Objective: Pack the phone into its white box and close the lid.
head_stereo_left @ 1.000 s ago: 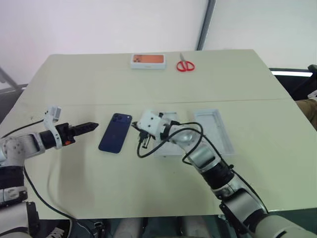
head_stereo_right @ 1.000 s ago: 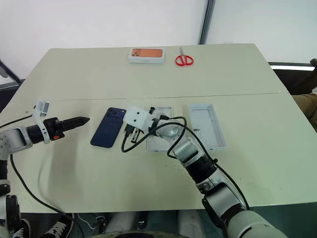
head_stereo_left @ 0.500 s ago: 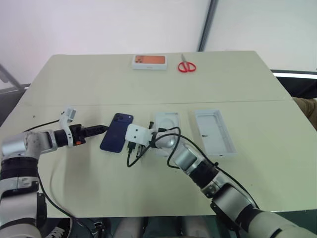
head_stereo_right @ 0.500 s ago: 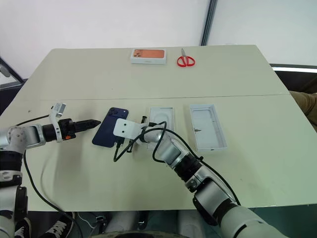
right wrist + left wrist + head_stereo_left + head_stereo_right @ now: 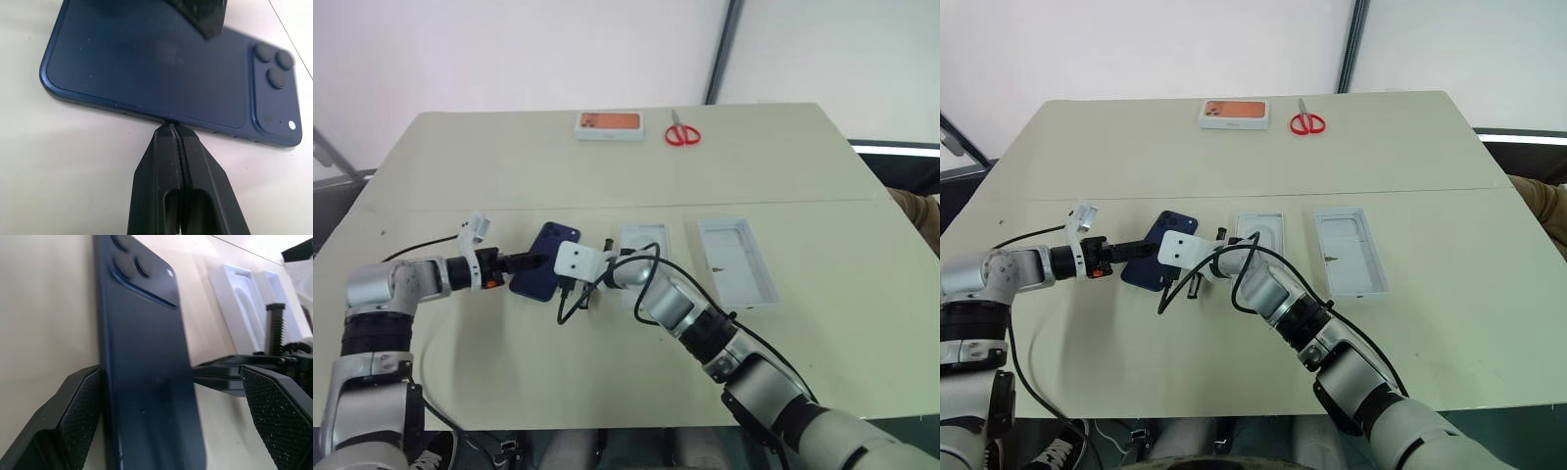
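Note:
The dark blue phone [image 5: 545, 277] lies flat on the table with its camera cluster towards the far side. My left gripper [image 5: 171, 377] is open and straddles the phone's middle; one pad [image 5: 80, 416] is close against a long edge and the other pad [image 5: 274, 416] stands apart. My right gripper [image 5: 171, 128] is shut, its tips at the phone's opposite long edge [image 5: 161, 73]. The white box [image 5: 644, 242], a shallow tray with a moulded insert, sits just right of the phone. The lid [image 5: 736, 260] lies open side up further right.
A white box with an orange phone picture [image 5: 608, 122] and red scissors [image 5: 681, 130] lie at the table's far edge. A black cable [image 5: 570, 305] loops from my right wrist beside the phone. A seam [image 5: 822, 201] crosses the tabletop.
My left gripper has moved right and now has the phone's middle between its open fingers. My right gripper has come down and left to the phone's other long edge. The phone has stayed put.

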Controlling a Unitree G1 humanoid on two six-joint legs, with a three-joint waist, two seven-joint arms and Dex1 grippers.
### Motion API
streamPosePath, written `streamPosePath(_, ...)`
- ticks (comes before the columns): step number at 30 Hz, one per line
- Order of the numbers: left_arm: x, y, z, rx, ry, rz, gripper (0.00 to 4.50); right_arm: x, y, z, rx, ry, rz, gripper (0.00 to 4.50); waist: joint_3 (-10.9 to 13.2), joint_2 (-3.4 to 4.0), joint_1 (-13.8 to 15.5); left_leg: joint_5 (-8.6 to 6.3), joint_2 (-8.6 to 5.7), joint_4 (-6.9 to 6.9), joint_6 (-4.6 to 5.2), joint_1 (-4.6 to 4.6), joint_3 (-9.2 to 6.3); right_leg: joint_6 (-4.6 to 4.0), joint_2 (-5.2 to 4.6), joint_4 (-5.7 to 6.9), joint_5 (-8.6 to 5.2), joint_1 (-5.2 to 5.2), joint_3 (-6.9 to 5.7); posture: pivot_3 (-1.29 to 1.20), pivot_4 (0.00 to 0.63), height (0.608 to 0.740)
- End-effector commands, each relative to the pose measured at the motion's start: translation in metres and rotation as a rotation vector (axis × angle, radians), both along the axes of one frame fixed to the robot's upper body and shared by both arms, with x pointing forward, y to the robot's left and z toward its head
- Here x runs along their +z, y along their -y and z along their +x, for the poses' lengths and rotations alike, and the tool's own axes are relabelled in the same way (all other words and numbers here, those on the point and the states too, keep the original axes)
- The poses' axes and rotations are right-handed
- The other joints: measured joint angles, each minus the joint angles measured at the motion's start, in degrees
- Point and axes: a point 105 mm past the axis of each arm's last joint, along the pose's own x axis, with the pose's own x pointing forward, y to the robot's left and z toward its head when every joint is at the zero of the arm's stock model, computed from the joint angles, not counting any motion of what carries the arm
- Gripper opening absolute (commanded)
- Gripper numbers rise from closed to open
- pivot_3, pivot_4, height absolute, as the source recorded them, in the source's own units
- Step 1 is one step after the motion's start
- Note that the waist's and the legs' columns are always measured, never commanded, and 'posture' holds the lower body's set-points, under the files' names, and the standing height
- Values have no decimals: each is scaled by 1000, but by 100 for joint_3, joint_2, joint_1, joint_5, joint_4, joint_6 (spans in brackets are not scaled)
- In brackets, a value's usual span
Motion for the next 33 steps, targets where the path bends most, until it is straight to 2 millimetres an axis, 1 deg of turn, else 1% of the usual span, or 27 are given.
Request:
streamPosePath(1,-23,23,-14,-58,-148,-83,4500,-8,5,0,-8,-12,-29,31,-2,0,3,0,0,0,0,1,0,0,0,0,0,1,0,0,150,740)
streamPosePath(8,-24,13,-7,2,-136,-78,4500,-9,8,-1,-10,-10,-32,31,-3,-1,4,0,-2,0,0,2,-1,0,-1,0,0,2,0,0,150,740)
streamPosePath(9,-26,11,-7,14,-138,-72,4260,-10,8,-1,-10,-10,-32,4,-3,0,3,0,-2,0,0,2,-1,0,-1,0,0,2,0,0,150,740)
streamPosePath(11,-28,8,-7,32,-146,-78,3693,-10,8,-2,-10,-9,-34,0,-3,-1,-7,0,-1,0,0,3,-1,0,-1,0,0,1,0,0,150,740)
streamPosePath(12,-29,7,-7,36,-146,-75,3269,-10,9,-2,-12,-8,-34,0,-3,-1,-13,0,-1,-1,0,3,-1,0,-1,0,0,0,0,0,150,740)
streamPosePath(15,-29,7,-7,44,-150,-91,1740,-10,11,0,-18,-5,-37,0,-6,3,3,0,-1,-2,0,2,-1,0,-1,-1,0,-1,0,0,150,740)
streamPosePath(16,-29,7,-7,44,-151,-100,1458,-10,12,0,-18,-5,-38,0,-7,5,6,0,-2,-1,0,3,-2,0,-2,-1,0,3,-1,0,150,740)
streamPosePath(17,-27,7,-5,47,-140,-103,1066,-10,12,1,-21,-5,-38,0,-7,4,-3,0,-3,-1,1,4,-1,0,-3,-1,0,3,0,0,150,740)
streamPosePath(19,-25,8,-4,50,-131,-110,109,-9,13,1,-20,4,-40,0,-11,0,23,0,-3,1,1,4,-7,0,-2,-1,0,7,-4,0,150,740)
streamPosePath(26,-19,10,-3,72,-112,-152,109,-3,14,6,-39,9,-15,0,-10,1,8,0,-2,0,-1,13,-8,0,-2,-2,0,14,-4,0,150,740)
streamPosePath(29,-24,8,-2,92,-121,-142,109,-2,15,7,-38,17,-13,0,-10,1,8,0,-2,0,-1,12,-9,0,-2,-2,0,14,-5,0,150,740)
streamPosePath(33,-17,7,3,142,-110,-207,109,12,13,6,-41,-45,121,0,-9,-1,12,0,-2,0,-1,12,-9,0,-2,-2,0,15,-5,0,150,740)
